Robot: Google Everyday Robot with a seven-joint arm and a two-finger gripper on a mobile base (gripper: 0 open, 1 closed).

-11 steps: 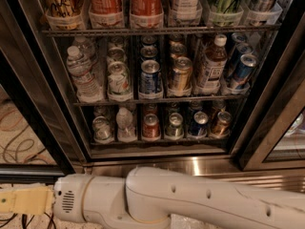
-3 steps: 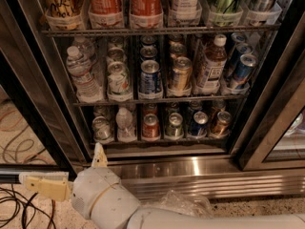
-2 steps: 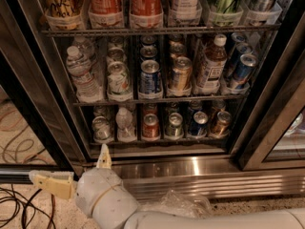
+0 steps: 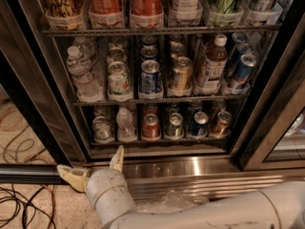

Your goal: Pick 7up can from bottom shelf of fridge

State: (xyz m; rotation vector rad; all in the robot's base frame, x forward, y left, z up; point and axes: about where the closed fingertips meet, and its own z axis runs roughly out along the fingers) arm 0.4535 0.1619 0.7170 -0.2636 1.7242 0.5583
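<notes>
1. The fridge (image 4: 190, 168) fills most of the frame, with drinks on wire racks and a shiny steel base running across the lower middle
2. The bottom shelf (image 4: 157, 142) sits just above that base and holds a front row of small cans plus one pale bottle (image 4: 126, 124), with more cans behind
3. The 7up can (image 4: 175, 125) stands upright on this shelf, slightly right of centre, between a red can (image 4: 151, 126) on its left and a blue can (image 4: 199, 123) on its right; its body looks pale green, though the dim shelf makes the label hard to read
4. The gripper (image 4: 90, 160) is at the lower left of the frame, in front of the steel base and below the shelf, well apart from the 7up can
5. Its two cream fingers (image 4: 117, 158) are spread wide, one pointing up toward the shelf edge and the other out to the left, with nothing between them
6. The white arm (image 4: 214, 213) stretches along the bottom edge from the lower right
7. Dark cables (image 4: 19, 204) lie on the floor at the lower left
</notes>
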